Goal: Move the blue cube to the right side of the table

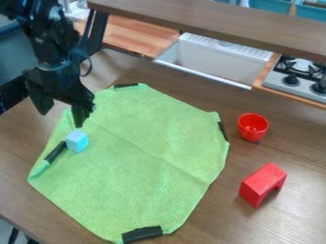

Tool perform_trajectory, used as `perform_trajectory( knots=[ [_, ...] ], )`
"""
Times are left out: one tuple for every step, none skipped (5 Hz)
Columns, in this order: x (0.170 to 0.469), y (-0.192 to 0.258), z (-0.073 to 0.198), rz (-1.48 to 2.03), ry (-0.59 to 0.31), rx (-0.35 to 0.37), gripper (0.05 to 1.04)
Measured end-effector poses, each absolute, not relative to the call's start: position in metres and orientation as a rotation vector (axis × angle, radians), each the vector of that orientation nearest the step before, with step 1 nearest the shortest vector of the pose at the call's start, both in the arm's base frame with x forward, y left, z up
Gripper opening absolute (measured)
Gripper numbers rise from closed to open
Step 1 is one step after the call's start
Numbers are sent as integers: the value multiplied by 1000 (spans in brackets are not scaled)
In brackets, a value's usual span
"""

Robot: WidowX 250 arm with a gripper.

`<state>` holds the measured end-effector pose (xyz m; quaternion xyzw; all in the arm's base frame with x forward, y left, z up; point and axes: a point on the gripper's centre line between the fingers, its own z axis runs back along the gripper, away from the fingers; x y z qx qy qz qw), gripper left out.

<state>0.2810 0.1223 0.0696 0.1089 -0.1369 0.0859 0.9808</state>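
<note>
The blue cube (77, 141) sits on the green cloth (146, 162), near the cloth's left edge in the camera view, just beside a black strip (55, 152); whether the two touch I can't tell. My hand (61, 119) hangs close by, its fingers spread well apart with nothing held between them, and one fingertip looks nearly over the cube. The step in hand, as I judge it, is the grasp, with the carrying all to come. I should centre myself above the cube before going down, since dropping from here could land that fingertip on its top or tip it. I want my fingers square to two opposite faces, low enough to hold firmly yet clear of the cloth, which could bunch up if I pinch it. Then a gentle squeeze and a straight lift, so the cloth doesn't drag along. I take the right side of the table (293, 143) to be where the red cup (253, 127) and the red arch block (261, 184) are, so I'd cross high and lower the cube flat, away from both, before letting go. As for brands, labels or writing, I find none I can read on the cube, the cup or the block.
</note>
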Motion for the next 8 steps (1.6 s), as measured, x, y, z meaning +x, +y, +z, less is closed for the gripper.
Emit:
perform_trajectory(
  knots=[
    [283,126,53,152,-270,211,999],
    [285,124,43,118,-286,196,999],
    [287,125,37,103,-293,178,999],
    [288,124,31,89,-296,162,999],
    [287,123,22,77,-280,155,999],
    [286,121,15,77,-261,142,977],
    [287,122,13,87,-260,142,683],
    [290,122,14,98,-273,144,447]
  ],
)
